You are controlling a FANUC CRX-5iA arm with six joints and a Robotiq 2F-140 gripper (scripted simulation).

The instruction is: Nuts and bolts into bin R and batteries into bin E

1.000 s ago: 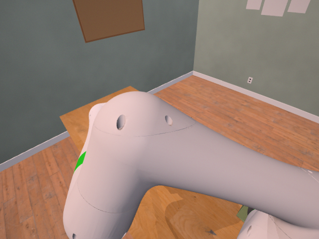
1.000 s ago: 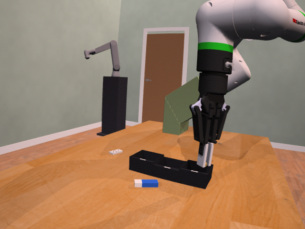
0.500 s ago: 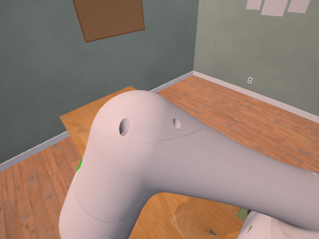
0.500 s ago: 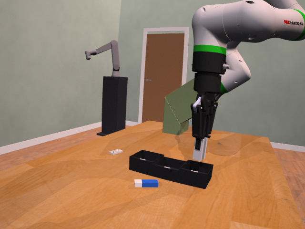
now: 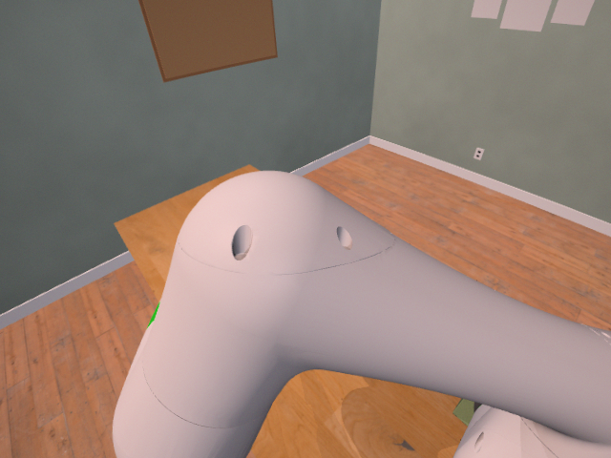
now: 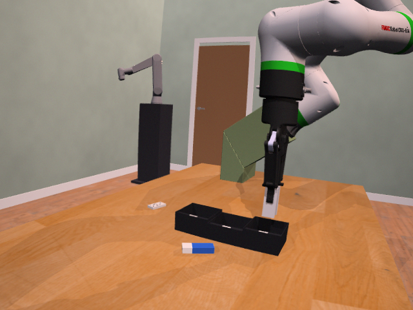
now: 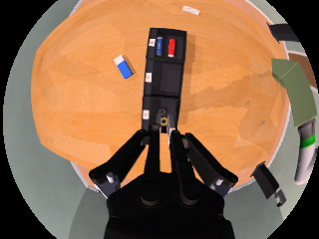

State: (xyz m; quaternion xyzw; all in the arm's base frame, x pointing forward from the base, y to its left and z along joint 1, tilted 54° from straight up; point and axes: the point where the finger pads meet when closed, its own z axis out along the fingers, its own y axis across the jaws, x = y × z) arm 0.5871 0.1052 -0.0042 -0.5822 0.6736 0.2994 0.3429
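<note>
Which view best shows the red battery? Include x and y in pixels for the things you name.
The wrist view: it looks down into the bin [image 6: 188,223] [image 7: 180,48], showing the red battery [image 7: 171,48] beside the blue battery [image 7: 159,46]. In the exterior view, bin walls hide it; the top view doesn't show it.

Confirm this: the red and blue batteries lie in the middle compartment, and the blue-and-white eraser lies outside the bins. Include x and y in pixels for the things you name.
Wrong compartment: the wrist view shows both the red battery [image 7: 171,48] and the blue battery [image 7: 159,46] in the end compartment at the top of that picture. The eraser [image 6: 198,248] [image 7: 123,67] does lie outside.
</note>
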